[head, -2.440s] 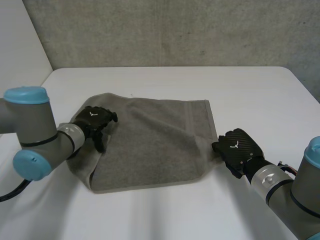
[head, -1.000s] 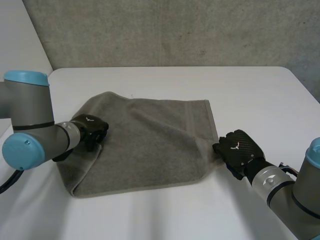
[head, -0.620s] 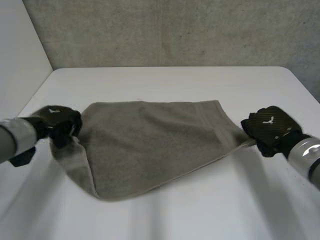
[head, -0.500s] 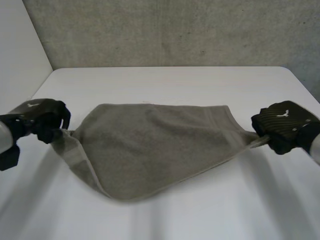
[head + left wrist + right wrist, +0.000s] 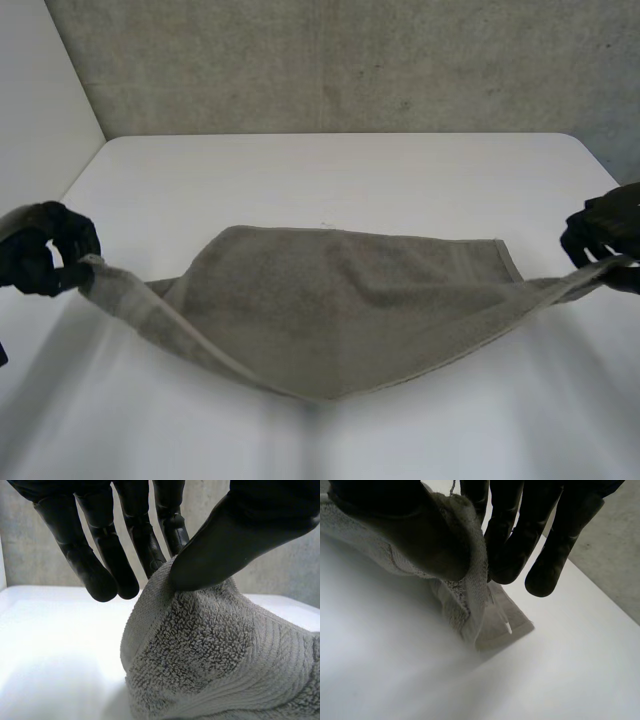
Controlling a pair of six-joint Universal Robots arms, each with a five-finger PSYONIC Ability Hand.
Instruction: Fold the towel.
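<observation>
Spread far apart versus a couple of seconds back: left hand (image 5: 40,262) and right hand (image 5: 605,235) now out at the sides of the table (image 5: 330,165) and raised, with the towel (image 5: 350,300) lifted from flat and strung between them.

Head view: hangs as a sagging sling, near edge drooping to a low point around the middle. Far part sits on or just above the tabletop, can't tell which. Held at opposite ends, one end per hand. No fold made yet, judging by the shape. Looks like a stretch-out before laying down. Left to do: set it flat, bring one half over the other, square up the edges.

Left wrist view: clamped on a bunched towel corner, thumb (image 5: 235,545) pressing the cloth against one of the fingers (image 5: 167,527). Other fingers straight, slightly fanned, touching nothing. Seems a solid pinch, plenty of cloth behind it.

Right wrist view: much the same. Towel end draped over the thumb (image 5: 370,495) and nipped against the nearest fingers (image 5: 505,545), outermost one apart and free. Loose corner dangling below the grip toward the tabletop, tip apparently touching it.
</observation>
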